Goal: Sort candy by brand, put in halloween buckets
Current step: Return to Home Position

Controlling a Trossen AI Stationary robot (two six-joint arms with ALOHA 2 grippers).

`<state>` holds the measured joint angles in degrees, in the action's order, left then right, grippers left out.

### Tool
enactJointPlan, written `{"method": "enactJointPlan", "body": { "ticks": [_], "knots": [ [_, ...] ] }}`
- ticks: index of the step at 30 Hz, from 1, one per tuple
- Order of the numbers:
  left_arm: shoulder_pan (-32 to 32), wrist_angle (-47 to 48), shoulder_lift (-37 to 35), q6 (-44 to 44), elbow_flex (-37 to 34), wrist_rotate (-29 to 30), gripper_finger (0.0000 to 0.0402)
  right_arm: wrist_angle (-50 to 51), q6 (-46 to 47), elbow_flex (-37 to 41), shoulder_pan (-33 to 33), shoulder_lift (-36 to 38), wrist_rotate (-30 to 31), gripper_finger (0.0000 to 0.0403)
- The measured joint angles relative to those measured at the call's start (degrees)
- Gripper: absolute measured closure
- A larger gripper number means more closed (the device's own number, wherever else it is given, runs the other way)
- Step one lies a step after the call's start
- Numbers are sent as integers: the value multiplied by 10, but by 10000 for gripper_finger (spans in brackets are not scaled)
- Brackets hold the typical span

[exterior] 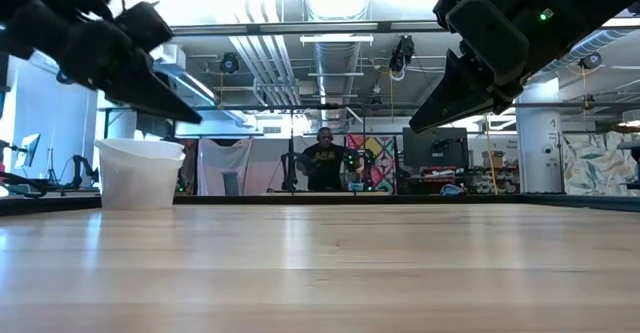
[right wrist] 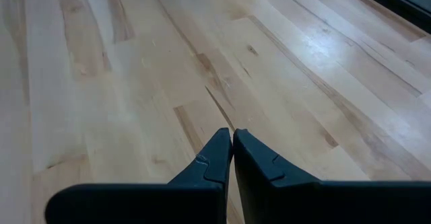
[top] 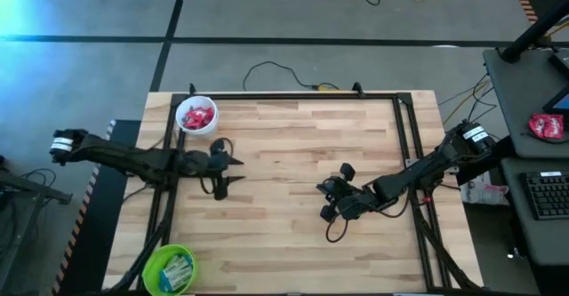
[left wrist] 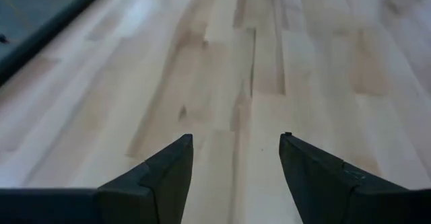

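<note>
1. Your left claw [left wrist: 236, 140] hangs above the wooden surface [top: 302, 145], left of centre. Its fingers are spread, with nothing between them.
2. Your right claw [right wrist: 232, 135] hangs above the surface right of centre. Its fingers are pressed together and pinch nothing.
3. The white bucket [top: 179, 111] stands at the far left corner of the surface, and you find the red candy [top: 197, 118] inside it.
4. The green bucket [top: 151, 265] stands at the near left corner, well apart from the white one. The light blue candy [top: 180, 272] lies inside it.
</note>
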<state>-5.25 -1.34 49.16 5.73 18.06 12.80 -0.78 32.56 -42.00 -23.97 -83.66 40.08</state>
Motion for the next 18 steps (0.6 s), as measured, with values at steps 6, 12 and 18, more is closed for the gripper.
{"method": "enactJointPlan", "body": {
  "ticks": [6, 12, 18],
  "knots": [
    [8, 28, -127, -13, -15, 1, 196, 0, 0, 0, 0, 0, 0, 390],
    [9, -48, -248, -27, -86, 1, 196, 0, 0, 0, 0, 0, 0, 390],
    [13, -159, -339, -36, -170, -30, 196, 0, 0, 0, 0, 0, 0, 390]
  ]
}}
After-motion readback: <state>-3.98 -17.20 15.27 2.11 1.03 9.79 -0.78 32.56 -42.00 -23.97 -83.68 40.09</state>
